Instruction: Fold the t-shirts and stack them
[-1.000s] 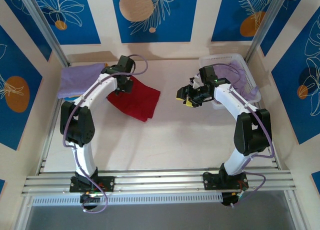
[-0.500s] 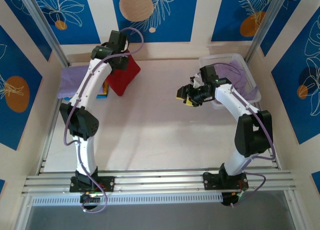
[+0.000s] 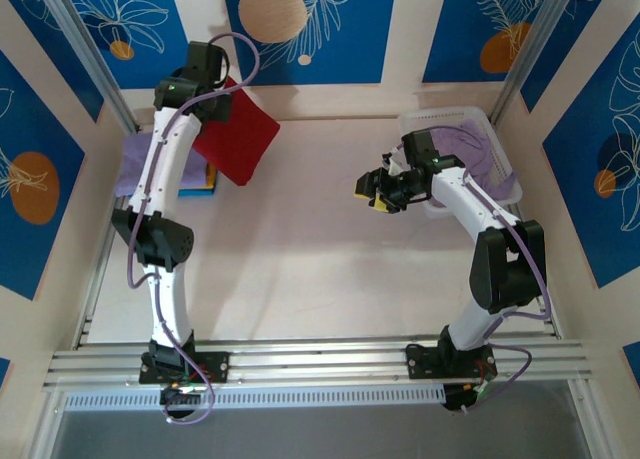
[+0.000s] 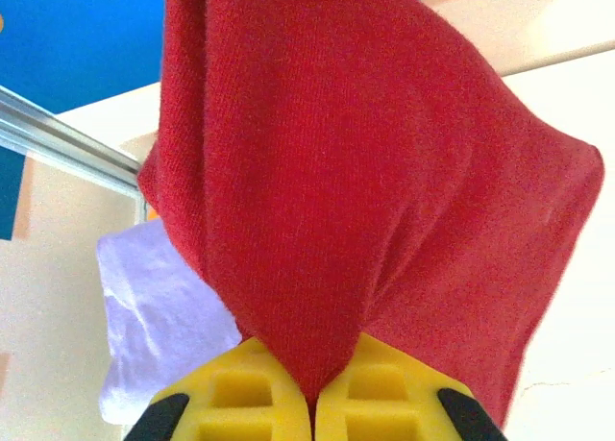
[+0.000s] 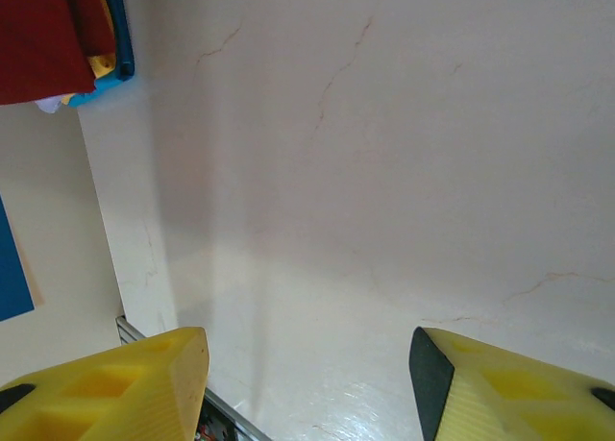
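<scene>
- Dark red t-shirt (image 3: 238, 139) hangs in the air at 10 o'clock on the table (image 3: 330, 269). It is folded into a flat panel and sits just over the pile in that corner.
- A second ago it lay on the table nearer the centre. Half a second ago it was coming up, and now it is higher and further out over the pile.
- I read this as the fold being finished and the stacking step under way. The drop is not yet made.
- The left gripper (image 4: 314, 403) has its yellow pads pressed together on a pinch of the red cloth, which fans out above them.
- The overhead view cannot resolve that pinch, but the left wrist view makes it plain. It also shows a pale lavender t-shirt (image 4: 163, 306) beneath, at 8 o'clock.
- The right wrist view adds the pile's edge at 11 o'clock, with the orange-yellow t-shirt (image 5: 104, 66) and bright blue t-shirt (image 5: 120, 37) peeking from under the red.
- The right gripper (image 3: 372, 192) hovers at 2 o'clock with its jaws wide apart, holding nothing, over bare table.
- Just beside it stands the white basket (image 3: 497, 129), with more lavender cloth (image 3: 475, 151) waiting inside.
</scene>
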Controlling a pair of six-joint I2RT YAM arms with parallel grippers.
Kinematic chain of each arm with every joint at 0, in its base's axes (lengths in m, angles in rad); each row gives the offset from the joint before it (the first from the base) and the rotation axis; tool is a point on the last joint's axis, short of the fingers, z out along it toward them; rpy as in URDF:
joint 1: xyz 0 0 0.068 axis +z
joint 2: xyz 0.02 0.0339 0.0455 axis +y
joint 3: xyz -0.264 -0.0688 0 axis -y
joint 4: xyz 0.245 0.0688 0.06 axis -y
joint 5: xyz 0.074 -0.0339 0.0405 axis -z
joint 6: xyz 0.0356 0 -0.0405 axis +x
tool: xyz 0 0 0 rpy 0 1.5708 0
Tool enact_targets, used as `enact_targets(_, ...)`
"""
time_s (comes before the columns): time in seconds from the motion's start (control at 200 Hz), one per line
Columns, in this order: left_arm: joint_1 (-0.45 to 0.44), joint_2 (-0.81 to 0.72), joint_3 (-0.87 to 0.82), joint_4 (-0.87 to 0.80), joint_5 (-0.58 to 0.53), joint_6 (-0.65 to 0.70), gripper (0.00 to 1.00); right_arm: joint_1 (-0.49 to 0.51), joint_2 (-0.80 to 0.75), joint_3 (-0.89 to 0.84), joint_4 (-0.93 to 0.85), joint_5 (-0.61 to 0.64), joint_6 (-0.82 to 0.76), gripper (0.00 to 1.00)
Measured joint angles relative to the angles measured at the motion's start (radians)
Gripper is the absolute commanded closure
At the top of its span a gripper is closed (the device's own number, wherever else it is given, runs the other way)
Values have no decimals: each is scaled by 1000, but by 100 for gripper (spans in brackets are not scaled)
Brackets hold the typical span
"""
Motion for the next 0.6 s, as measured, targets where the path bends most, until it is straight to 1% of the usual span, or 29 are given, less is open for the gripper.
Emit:
enact_targets(0.27,64,0,10,2,6,10,100,3,0,3,-3,0,0,41)
enact_targets(0.6,106,-1,11,5,7,10,100,31,3,37,-18,1,1,40)
